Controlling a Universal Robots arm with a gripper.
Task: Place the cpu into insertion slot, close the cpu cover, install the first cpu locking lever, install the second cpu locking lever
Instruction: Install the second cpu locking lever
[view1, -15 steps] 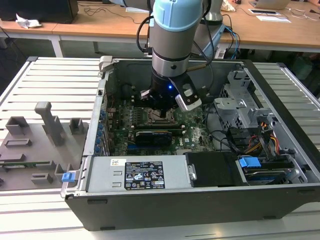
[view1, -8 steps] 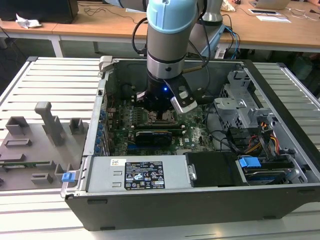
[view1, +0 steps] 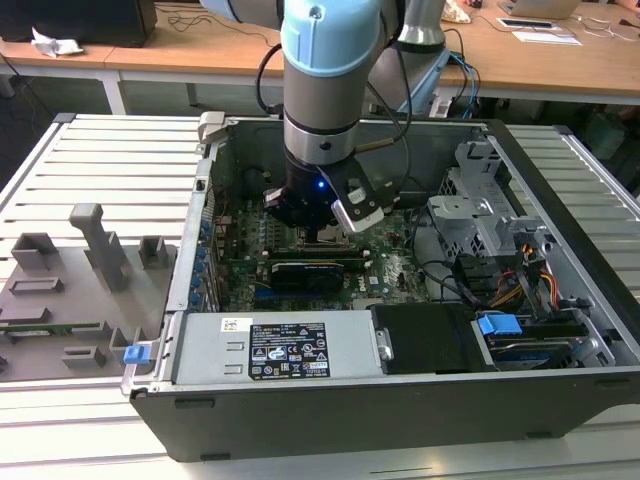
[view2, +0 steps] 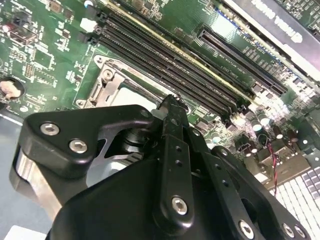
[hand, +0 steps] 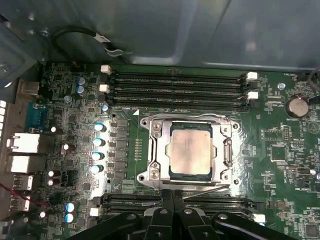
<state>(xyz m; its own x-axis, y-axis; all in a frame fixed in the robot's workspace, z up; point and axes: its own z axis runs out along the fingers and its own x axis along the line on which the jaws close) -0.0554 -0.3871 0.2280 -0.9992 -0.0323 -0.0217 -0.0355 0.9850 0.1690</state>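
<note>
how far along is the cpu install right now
The cpu sits in the slot with the cover closed around it. The gripper is at the socket's edge beside a thin lever. Whether either lever is latched, I cannot tell.

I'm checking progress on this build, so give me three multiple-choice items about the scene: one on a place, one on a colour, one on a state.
1. Where is the cpu?
A. On the circuit board, inside the cover's window
B. On the grey tray outside the case
C. On top of the power supply

2. What colour is the circuit board?
A. Blue
B. Green
C. Red

3. How does the cpu cover stand?
A. Tipped upright
B. Taken off the board
C. Lying flat around the cpu

Answers: 1 A, the first wrist view shows the silvery chip framed by the cover. 2 B, the board is green in both wrist views. 3 C, the frame lies level around the chip.
</note>
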